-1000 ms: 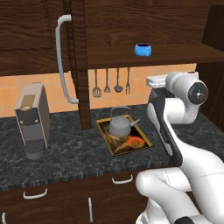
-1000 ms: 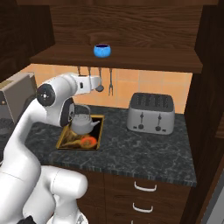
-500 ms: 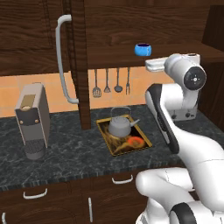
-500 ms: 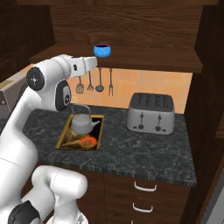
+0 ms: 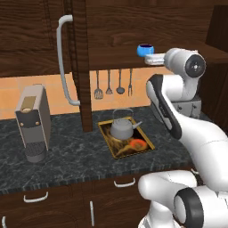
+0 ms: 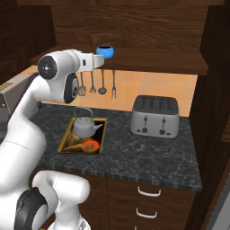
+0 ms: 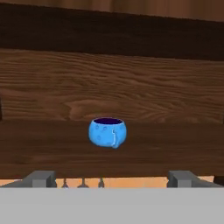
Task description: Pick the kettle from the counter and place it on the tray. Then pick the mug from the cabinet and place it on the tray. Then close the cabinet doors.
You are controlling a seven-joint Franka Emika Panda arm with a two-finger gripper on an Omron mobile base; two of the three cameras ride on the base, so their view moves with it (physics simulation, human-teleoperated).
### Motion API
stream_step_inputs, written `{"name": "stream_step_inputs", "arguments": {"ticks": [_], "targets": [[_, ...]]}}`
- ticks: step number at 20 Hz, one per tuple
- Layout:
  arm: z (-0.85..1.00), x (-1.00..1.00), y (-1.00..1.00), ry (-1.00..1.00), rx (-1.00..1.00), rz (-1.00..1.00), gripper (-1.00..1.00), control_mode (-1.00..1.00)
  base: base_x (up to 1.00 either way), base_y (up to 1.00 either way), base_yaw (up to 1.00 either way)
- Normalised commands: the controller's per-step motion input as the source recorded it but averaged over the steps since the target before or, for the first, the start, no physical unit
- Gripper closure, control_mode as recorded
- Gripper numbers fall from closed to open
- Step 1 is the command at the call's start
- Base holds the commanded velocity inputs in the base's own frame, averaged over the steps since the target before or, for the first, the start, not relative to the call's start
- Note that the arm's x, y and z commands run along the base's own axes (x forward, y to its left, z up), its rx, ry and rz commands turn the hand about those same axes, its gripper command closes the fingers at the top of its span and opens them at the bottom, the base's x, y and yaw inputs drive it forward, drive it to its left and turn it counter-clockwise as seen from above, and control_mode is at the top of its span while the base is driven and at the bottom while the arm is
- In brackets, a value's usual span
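Left base view: squat grey metal kettle [image 5: 122, 128] sits on the gold-rimmed rectangular tray [image 5: 146, 139] on the dark marbled tabletop [image 5: 67, 158], so step one looks done. Right base view: hand [image 6: 101, 61] level with the plank shelf [image 6: 148, 56], small bright blue mug [image 6: 104, 51] at its 12 o'clock. Hand view: fingers spread wide, empty, mug centred ahead for a straight reach-in.

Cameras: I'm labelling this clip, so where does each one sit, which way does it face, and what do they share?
Left base view: behind the arm's left, looking forward and down at the counter; arm at right.
Right base view: behind its right, facing the toaster; arm at left.
Hand view: on the hand, facing the mug; open gripper fingertips at bottom.
Shared: mug in all; kettle on tray in both base views.
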Motion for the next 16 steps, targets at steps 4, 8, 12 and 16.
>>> {"name": "stream_step_inputs", "arguments": {"ticks": [4, 8, 12, 16], "targets": [[0.0, 0.57, 0.0, 0.07, 0.06, 0.09, -1.0, -1.0, 0.0, 0.0, 0.0], [0.0, 0.48, 0.0, 0.06, 0.0, 0.1, -1.0, -1.0, 0.0, 0.0, 0.0], [-0.06, 0.48, -0.04, 0.05, 0.0, 0.06, -1.0, -1.0, 0.0, 0.0, 0.0], [-0.14, 0.45, -0.18, 0.05, 0.0, 0.05, -1.0, -1.0, 0.0, 0.0, 0.0]]}}
